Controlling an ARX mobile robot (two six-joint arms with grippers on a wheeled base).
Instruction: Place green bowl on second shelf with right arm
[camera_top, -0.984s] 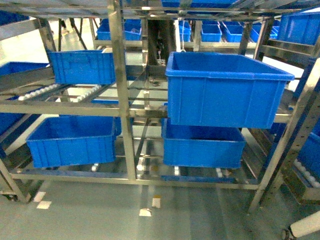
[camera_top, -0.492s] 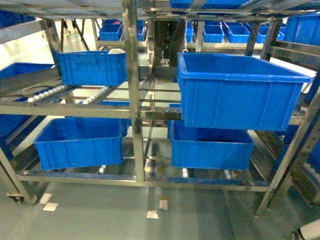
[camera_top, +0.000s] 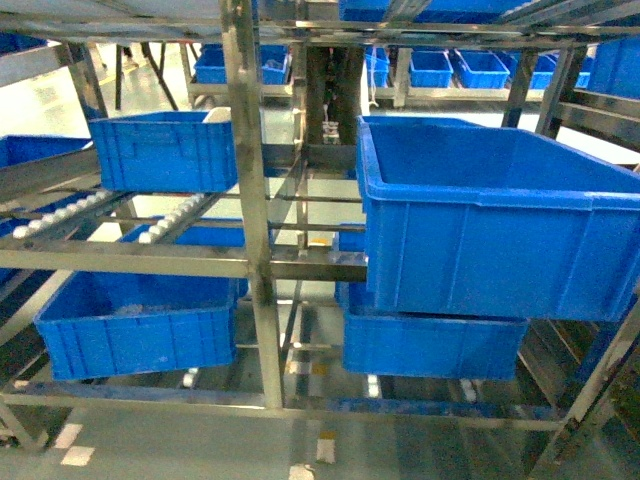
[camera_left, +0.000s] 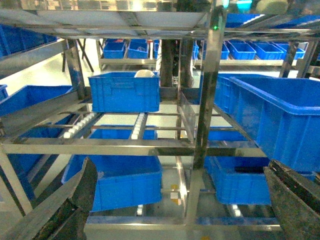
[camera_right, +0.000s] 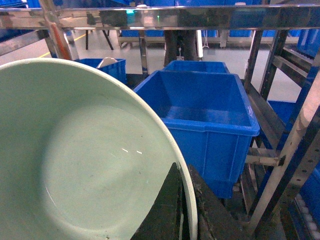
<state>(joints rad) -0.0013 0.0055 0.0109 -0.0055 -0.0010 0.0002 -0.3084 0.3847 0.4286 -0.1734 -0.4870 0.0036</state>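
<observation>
The green bowl (camera_right: 85, 165) fills the left of the right wrist view, pale mint and glossy, its inside facing the camera. My right gripper (camera_right: 187, 210) is shut on its rim, one dark finger inside and one outside. The second shelf (camera_top: 130, 258) is the steel tier with white roller tracks (camera_top: 170, 225) in the middle of the rack; it also shows in the left wrist view as the front rail (camera_left: 100, 146). My left gripper (camera_left: 181, 167) is open and empty, facing the rack. Neither gripper shows in the head view.
A large blue crate (camera_top: 500, 220) sits on the right of that tier, seen closer as (camera_right: 200, 110). A smaller crate (camera_top: 165, 150) stands at its back left with something white (camera_left: 145, 74) inside. Two crates (camera_top: 135, 320) (camera_top: 430, 340) sit on the tier below. A steel upright (camera_top: 255, 200) divides the bays.
The head view has drawn closer to the rack: the crates look larger and the right crate has spread toward the frame's right edge. The white arm part at lower right has left the view.
</observation>
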